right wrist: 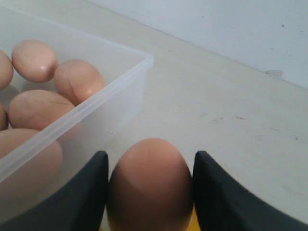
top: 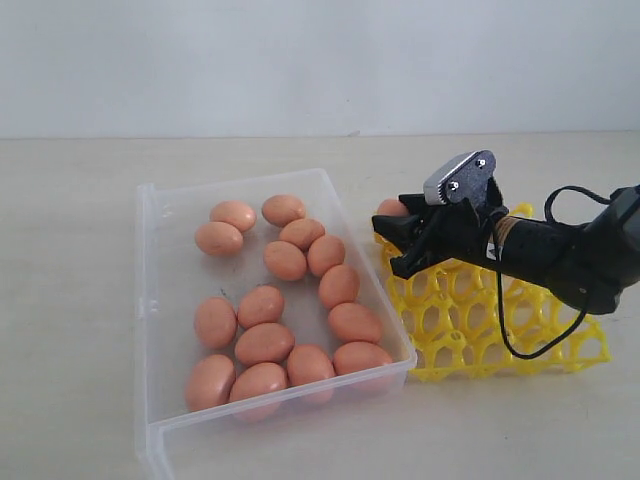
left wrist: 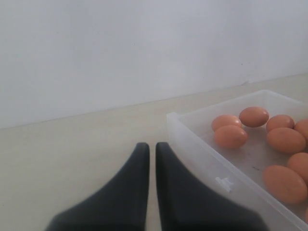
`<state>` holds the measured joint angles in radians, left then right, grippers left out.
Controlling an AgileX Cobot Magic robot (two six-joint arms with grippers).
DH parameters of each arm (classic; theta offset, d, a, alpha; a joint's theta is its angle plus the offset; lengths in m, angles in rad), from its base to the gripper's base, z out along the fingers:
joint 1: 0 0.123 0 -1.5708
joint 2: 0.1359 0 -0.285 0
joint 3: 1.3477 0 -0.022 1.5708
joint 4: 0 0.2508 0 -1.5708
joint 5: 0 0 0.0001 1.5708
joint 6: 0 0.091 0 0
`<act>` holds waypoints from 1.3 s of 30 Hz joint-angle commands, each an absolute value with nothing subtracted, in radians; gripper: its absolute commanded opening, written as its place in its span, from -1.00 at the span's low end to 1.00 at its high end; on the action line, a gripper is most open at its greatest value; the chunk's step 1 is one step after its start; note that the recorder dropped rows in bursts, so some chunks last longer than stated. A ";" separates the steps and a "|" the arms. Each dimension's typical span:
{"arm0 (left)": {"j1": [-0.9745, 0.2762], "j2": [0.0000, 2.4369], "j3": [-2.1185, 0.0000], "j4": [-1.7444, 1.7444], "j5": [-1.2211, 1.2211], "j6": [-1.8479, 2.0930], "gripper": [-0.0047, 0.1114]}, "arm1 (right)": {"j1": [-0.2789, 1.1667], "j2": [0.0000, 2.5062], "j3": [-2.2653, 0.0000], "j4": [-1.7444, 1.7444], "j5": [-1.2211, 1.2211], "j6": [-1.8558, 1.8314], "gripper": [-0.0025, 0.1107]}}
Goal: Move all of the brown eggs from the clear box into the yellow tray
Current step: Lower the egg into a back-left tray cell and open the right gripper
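The right gripper pinches one smooth, oval brown egg between its matte black fingers, just outside the clear box, over the far left corner of the yellow tray, a plastic lattice of round cups. The other brown eggs lie loose inside the box's transparent walls. The left gripper is pressed together outside the box's rim.

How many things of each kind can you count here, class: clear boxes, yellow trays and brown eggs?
clear box: 1
yellow tray: 1
brown eggs: 16 (15 in the clear box, 1 between the jaws of the right gripper)
Total: 18
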<state>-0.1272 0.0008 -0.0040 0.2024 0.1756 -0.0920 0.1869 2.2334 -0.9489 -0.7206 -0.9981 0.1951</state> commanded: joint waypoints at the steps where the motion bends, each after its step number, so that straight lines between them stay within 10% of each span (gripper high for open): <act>1: -0.133 0.000 0.000 0.200 0.173 -0.097 -0.85 | 0.179 2.248 -0.947 -0.716 -0.905 0.224 -0.96; 6: -0.133 0.000 0.000 0.200 0.173 -0.097 -0.85 | 0.179 2.248 -0.960 -0.725 -0.906 0.284 -0.83; 13: -0.133 0.000 0.000 0.200 0.173 -0.097 -0.85 | 0.179 2.248 -0.960 -0.729 -0.906 0.278 -0.01; 39: -0.133 0.000 0.000 0.200 0.173 -0.097 -0.85 | 0.179 2.245 -0.960 -0.639 -0.967 0.162 0.21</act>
<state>-0.1272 0.0008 -0.0040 0.2024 0.1756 -0.0920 0.1869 2.2396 -0.9664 -0.6563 -0.9847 0.1865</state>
